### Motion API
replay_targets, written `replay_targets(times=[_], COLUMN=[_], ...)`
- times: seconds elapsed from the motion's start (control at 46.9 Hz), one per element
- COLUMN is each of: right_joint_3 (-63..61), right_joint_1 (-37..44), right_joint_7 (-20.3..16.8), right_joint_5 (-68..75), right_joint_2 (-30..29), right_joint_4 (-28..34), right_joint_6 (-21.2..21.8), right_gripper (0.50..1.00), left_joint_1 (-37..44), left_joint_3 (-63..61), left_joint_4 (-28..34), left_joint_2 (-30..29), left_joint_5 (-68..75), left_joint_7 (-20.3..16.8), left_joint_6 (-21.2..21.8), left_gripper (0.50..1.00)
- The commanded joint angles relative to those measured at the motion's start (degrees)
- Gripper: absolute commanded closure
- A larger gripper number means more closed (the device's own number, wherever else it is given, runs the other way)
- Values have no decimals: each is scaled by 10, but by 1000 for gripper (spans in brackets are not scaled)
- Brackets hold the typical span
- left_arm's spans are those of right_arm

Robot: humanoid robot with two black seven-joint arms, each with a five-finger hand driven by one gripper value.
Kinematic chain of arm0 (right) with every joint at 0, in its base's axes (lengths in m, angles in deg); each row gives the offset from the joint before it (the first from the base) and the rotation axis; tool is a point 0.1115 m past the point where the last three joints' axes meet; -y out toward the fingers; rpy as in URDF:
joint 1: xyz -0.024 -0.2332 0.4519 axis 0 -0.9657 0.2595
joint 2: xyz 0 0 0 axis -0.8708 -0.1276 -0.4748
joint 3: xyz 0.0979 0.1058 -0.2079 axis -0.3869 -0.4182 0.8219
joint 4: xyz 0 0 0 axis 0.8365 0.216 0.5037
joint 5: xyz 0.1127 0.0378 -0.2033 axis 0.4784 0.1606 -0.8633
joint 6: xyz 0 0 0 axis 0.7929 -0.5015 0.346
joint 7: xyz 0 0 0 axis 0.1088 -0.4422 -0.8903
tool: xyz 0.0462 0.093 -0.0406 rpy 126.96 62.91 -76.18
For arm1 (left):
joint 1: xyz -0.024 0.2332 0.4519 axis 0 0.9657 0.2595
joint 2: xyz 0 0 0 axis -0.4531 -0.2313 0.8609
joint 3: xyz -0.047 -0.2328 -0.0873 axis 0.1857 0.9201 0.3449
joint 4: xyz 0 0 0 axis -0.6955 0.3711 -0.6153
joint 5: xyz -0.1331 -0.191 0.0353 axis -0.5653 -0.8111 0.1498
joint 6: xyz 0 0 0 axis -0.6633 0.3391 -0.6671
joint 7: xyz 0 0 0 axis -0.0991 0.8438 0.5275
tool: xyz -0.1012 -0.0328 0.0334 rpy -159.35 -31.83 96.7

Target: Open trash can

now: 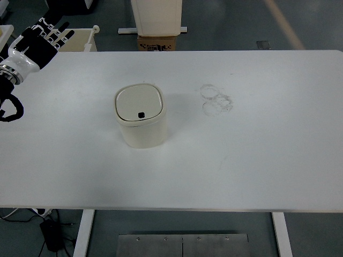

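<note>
A grey metal plate (182,245) lies on the floor at the nearest edge of the scene, between the white legs (83,233) of the worktop (257,160), with a black cable (48,235) trailing beside the left leg. On the broad white worktop, a cream trash can (141,115) stands upright left of centre, its rounded square lid (139,103) closed flat and a small black button (141,114) showing near the lid's front edge. To the can's right, well apart from it, faint ring marks (216,98) smudge the surface. Farther back, at the far left corner, the robot's left hand (40,43), black and white, hovers over the worktop's edge with its fingers (59,33) spread and loose, holding nothing and well away from the can. Beyond the worktop, a cardboard box (157,42) sits on the floor beneath a white cabinet (156,16). The right hand does not appear.
</note>
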Motion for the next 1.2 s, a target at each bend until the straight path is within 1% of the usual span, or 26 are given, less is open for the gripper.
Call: replay_targets(times=[0.0, 0.107, 0.256, 0.427, 0.512, 0.768, 0.896, 1.174], right_joint_3=[0, 0, 0, 0, 0, 0, 0, 0], right_joint_1=[0, 0, 0, 0, 0, 0, 0, 0], right_joint_7=[0, 0, 0, 0, 0, 0, 0, 0], right_joint_5=[0, 0, 0, 0, 0, 0, 0, 0], right_joint_2=[0, 0, 0, 0, 0, 0, 0, 0], right_joint_4=[0, 0, 0, 0, 0, 0, 0, 0], right_joint_6=[0, 0, 0, 0, 0, 0, 0, 0], right_gripper=[507, 507, 507, 507, 507, 507, 507, 507], left_joint_1=[-3, -7, -11, -17, -19, -56, -75, -140], left_joint_3=[-1, -3, -4, -5, -14, -51, -65, -101], left_joint_4=[-9, -25, -48, -80, -91, -135, -167, -208], left_joint_2=[-13, -23, -47, -77, -86, -114, -134, -143], left_joint_5=[0, 6, 58, 135, 170, 264, 313, 418], left_joint_7=[1, 5, 14, 34, 34, 34, 34, 43], left_joint_6=[0, 1, 0, -13, -23, -33, -57, -81], left_gripper=[500, 500, 500, 500, 500, 500, 500, 500])
